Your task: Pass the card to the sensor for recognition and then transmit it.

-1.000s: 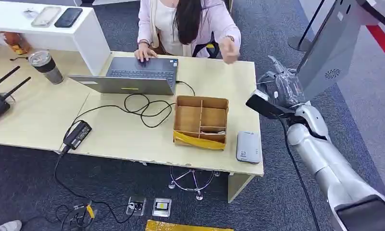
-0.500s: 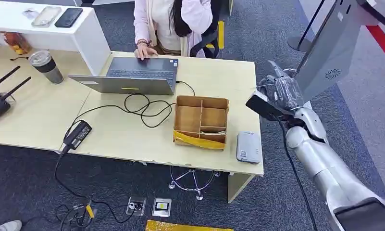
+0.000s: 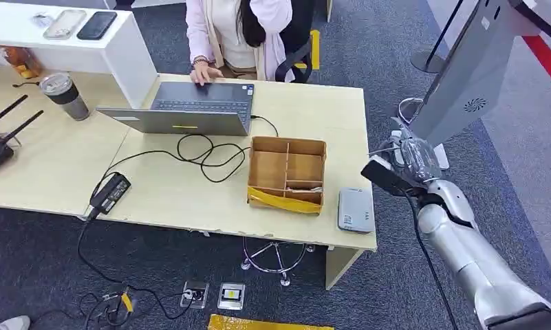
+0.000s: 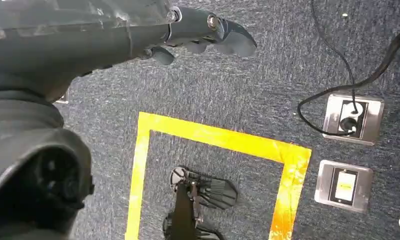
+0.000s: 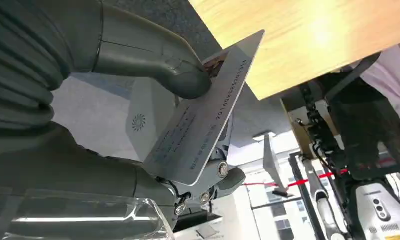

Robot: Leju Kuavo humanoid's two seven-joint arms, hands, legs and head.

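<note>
Card pinched in right robot hand, beside bench; recommend level, face-flat presentation to sensor.

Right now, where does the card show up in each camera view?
Head view: the card is hard to make out, hidden in the right hand off the desk's right end.
Left wrist view: not in it; that camera looks at the floor.
Right wrist view: mid-picture, pinched under the thumb.
Shared landmark: the wooden desk, also at.
</note>
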